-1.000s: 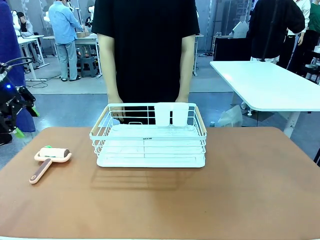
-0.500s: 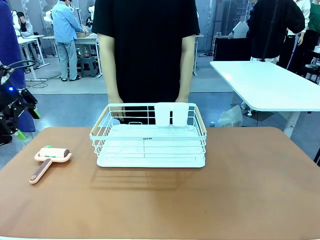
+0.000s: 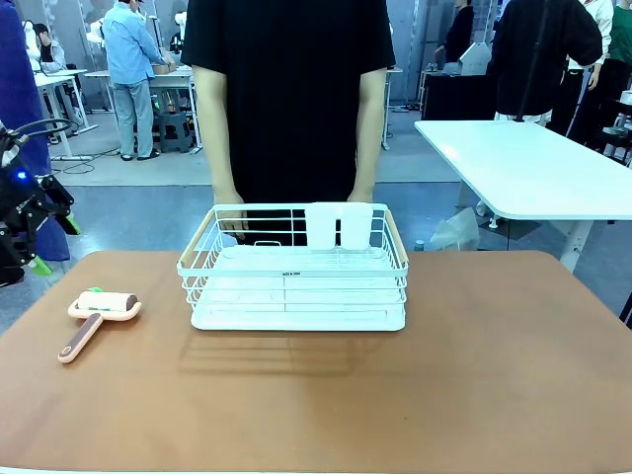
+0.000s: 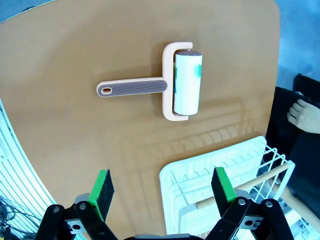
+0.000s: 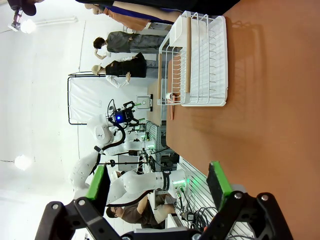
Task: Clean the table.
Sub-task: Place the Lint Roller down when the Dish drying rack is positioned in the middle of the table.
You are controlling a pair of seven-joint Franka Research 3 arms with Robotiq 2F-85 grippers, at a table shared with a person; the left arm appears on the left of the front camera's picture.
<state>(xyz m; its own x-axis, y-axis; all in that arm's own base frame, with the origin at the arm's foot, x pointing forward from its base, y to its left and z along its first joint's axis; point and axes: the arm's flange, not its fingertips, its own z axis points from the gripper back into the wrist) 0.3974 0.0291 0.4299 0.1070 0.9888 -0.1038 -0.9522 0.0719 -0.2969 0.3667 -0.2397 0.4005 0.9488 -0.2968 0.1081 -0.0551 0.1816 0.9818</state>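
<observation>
The reddish-brown table (image 3: 474,375) carries a lint roller (image 3: 99,314) near its left edge, with a peach frame, a white roll and a ribbed brown handle. My left gripper (image 3: 51,240) hovers off the table's left side, above and beyond the roller. In the left wrist view the lint roller (image 4: 172,85) lies flat on the table (image 4: 75,60) well ahead of the left gripper (image 4: 161,187), whose green pads stand wide apart around nothing. My right gripper (image 5: 157,182) is open too, over the table (image 5: 260,125) with nothing between its fingers.
A white wire basket (image 3: 296,272) with wooden side handles stands at the table's middle back; it is also the basket (image 4: 200,175) (image 5: 200,60) in both wrist views. A person in black stands behind it, a hand (image 3: 229,219) at its far rim. A white-topped table (image 3: 523,163) stands at the back right.
</observation>
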